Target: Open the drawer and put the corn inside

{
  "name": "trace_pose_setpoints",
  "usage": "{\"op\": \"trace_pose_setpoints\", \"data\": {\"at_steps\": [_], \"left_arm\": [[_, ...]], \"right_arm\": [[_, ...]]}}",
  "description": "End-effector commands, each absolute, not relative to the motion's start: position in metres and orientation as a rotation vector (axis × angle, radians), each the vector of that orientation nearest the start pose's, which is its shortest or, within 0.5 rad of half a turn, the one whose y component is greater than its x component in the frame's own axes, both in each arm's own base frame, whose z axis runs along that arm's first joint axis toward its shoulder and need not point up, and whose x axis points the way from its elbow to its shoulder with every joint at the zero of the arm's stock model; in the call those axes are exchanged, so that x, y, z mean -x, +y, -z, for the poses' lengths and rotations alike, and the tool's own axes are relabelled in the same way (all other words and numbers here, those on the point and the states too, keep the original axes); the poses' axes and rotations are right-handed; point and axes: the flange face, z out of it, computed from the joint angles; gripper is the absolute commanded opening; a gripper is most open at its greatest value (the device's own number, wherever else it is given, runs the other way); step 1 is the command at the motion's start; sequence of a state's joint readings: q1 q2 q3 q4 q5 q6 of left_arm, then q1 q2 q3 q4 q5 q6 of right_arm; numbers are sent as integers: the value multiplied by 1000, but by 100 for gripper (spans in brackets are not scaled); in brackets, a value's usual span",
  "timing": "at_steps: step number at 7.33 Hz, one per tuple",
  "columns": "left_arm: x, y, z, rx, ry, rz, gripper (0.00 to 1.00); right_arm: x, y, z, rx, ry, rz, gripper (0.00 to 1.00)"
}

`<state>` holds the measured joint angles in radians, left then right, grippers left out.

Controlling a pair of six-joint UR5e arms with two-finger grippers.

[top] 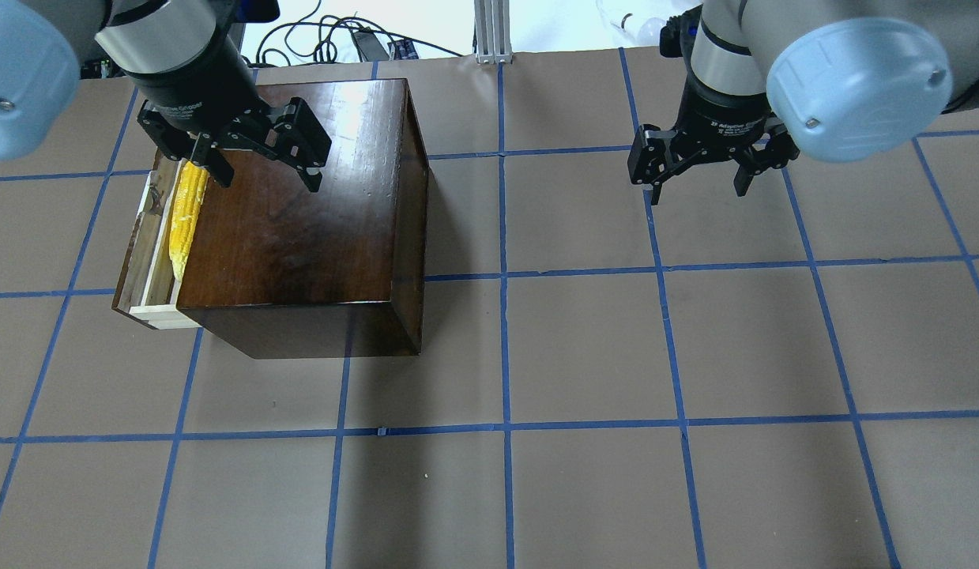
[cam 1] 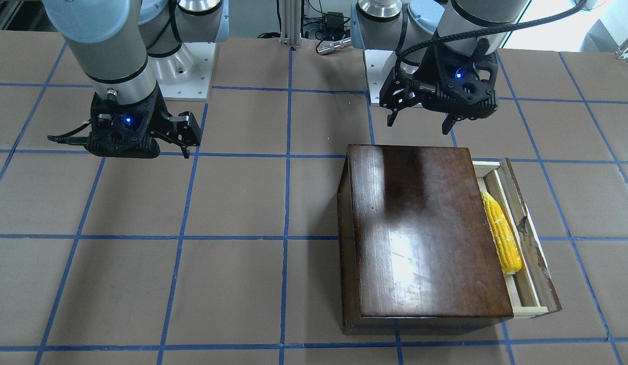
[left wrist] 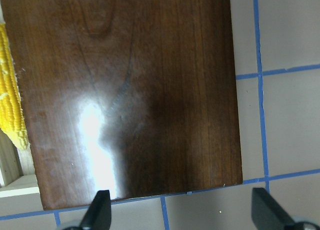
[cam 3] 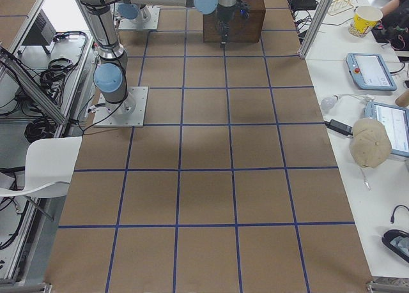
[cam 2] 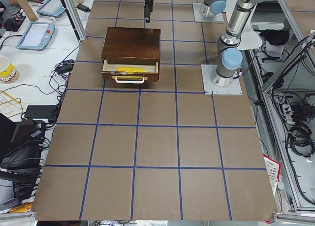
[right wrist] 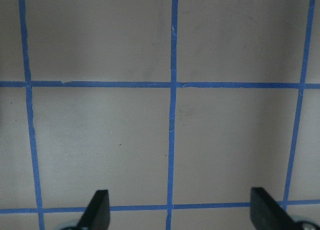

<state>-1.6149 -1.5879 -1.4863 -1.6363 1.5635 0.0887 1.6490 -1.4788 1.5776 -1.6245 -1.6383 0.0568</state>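
Observation:
The drawer (cam 1: 526,238) of the glossy dark-brown wooden box (cam 1: 420,233) is pulled partly out. The yellow corn (cam 1: 502,233) lies inside it; it also shows in the overhead view (top: 186,217) and the left wrist view (left wrist: 10,94). My left gripper (top: 264,170) is open and empty, raised over the box top near the drawer. In the front view it (cam 1: 420,121) hangs behind the box. My right gripper (top: 698,180) is open and empty, over bare table far from the box; in the front view it (cam 1: 184,139) is at the left.
The box (top: 299,213) stands on the robot's left half of the brown table with blue tape grid lines. Robot bases (cam 1: 187,71) stand at the table's back edge. A bench with tablets (cam 3: 370,69) and cables runs along the table's front edge.

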Motion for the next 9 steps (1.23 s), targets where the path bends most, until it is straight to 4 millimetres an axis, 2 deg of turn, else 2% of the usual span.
{"op": "trace_pose_setpoints", "data": {"at_steps": [1, 3, 5, 7, 9], "left_arm": [[151, -492, -515, -199, 3126, 4, 100], [150, -493, -517, -237, 3126, 9, 100], [136, -508, -518, -275, 3085, 9, 100], [137, -509, -525, -266, 3095, 32, 100], [136, -510, -523, -261, 3095, 25, 100]], "right_arm": [[-167, -513, -444, 37, 3211, -64, 100], [-167, -513, -444, 37, 3211, -64, 100], [-167, -513, -444, 37, 3211, -64, 100], [-167, -513, -444, 37, 3211, -64, 100], [-167, -513, -444, 37, 3211, -64, 100]]}}
